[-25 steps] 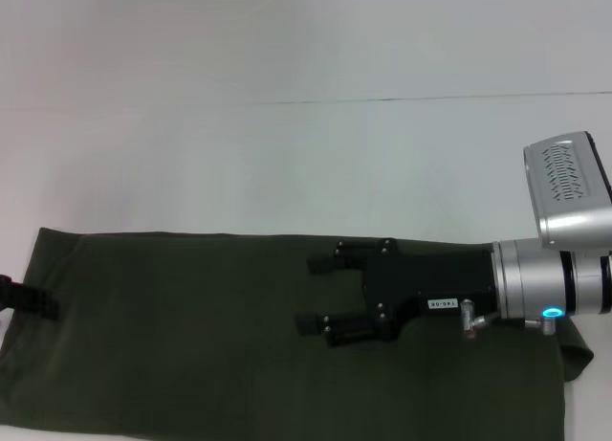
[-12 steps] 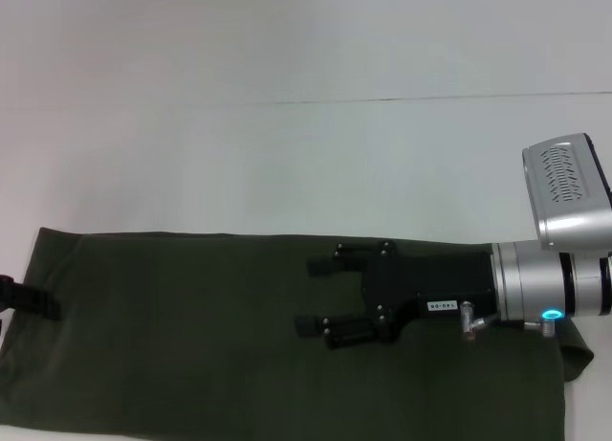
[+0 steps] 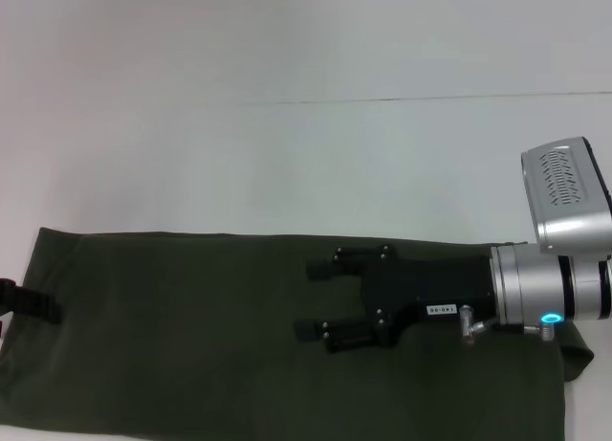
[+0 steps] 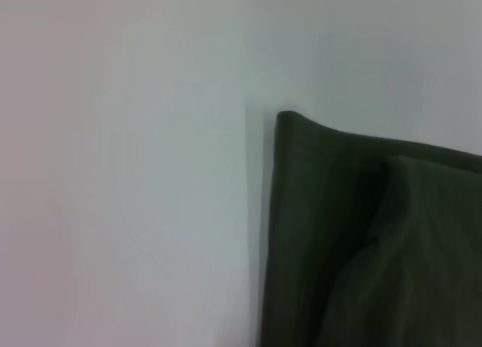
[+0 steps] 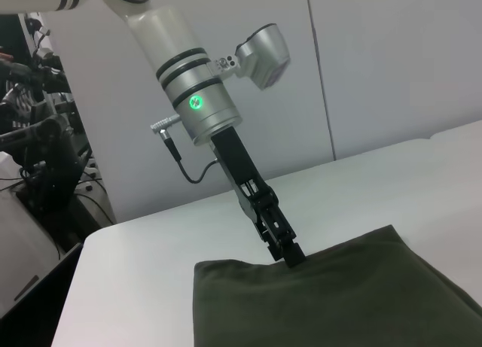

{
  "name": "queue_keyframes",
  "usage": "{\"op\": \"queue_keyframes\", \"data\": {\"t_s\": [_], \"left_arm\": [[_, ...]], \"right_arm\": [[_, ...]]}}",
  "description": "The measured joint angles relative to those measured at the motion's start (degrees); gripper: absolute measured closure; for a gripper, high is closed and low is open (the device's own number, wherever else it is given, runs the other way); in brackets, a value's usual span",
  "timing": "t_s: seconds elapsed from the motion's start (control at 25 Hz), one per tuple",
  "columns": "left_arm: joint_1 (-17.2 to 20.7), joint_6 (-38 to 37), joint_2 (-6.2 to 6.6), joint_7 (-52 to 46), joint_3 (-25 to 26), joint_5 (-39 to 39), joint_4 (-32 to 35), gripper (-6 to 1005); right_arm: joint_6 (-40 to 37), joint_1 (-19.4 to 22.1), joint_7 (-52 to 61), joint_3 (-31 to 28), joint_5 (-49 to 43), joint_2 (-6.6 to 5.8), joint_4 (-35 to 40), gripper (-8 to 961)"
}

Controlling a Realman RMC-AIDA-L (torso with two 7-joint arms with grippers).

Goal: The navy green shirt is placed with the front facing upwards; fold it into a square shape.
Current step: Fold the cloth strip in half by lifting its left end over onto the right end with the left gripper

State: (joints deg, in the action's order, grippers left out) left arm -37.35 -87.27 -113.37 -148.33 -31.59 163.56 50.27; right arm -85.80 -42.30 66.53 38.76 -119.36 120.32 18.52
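Almost nothing has moved since the earlier frames: right gripper (image 3: 316, 300) hovers, jaws spread and empty, with the navy green shirt (image 3: 191, 345) (a long band on the table (image 3: 287, 154)) beneath them. Left gripper (image 5: 290, 253) meets its left edge; grip unclear. Folding appears paused.

White table (image 3: 287, 164), matte, a thin dark seam line across its far part in the head view. Right wrist view: pale wall panels (image 5: 392, 68) behind the table's far edge, one vertical joint between them. Past the table's corner, a dark cluttered area with black equipment and cables (image 5: 38, 159). Even, diffuse light, soft shadows.
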Motion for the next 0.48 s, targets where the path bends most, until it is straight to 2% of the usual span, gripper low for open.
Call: {"op": "queue_keyframes", "data": {"t_s": [0.48], "left_arm": [[-0.3,-0.3,0.0,0.1,-0.1,0.0,-1.5,123]], "right_arm": [[0.0,0.0,0.0,0.0,0.0,0.0,-0.1,88]]}}
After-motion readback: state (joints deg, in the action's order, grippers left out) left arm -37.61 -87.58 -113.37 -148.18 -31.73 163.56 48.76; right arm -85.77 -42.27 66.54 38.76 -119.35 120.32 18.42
